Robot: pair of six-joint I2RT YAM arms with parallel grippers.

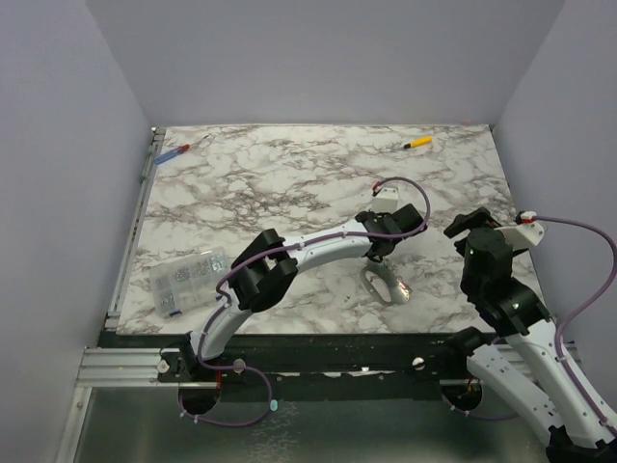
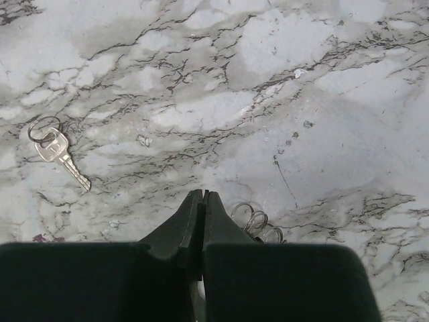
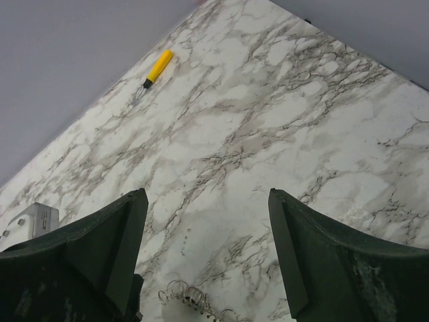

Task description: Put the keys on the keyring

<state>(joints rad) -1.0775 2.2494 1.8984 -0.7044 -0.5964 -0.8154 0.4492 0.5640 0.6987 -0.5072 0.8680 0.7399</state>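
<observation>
Shut tight are the jaws of the left gripper (image 2: pixel 203 196), and nothing shows between them. Its tip is close to the white and grey marble tabletop (image 2: pixel 201 80). Off to its left lies a small flat silver metal key (image 2: pixel 65 161). A thin round metal keyring (image 2: pixel 43 127) touches the key's head, but I cannot tell if it goes through the hole. Just right of the tip sits a little bunch of thin wire loops (image 2: pixel 258 220). Farther right, the jaws of the right gripper (image 3: pixel 206 198) stand wide open and hold nothing. The loops lie well away from them.

I think the job has hardly begun, and the ring must be picked up first. To do it well, the left jaws should open a little, come down slowly and pinch the ring by its edge. It is thin and flat and may slide away. The right jaws should take the key by its wide head and leave the hole free.
</observation>
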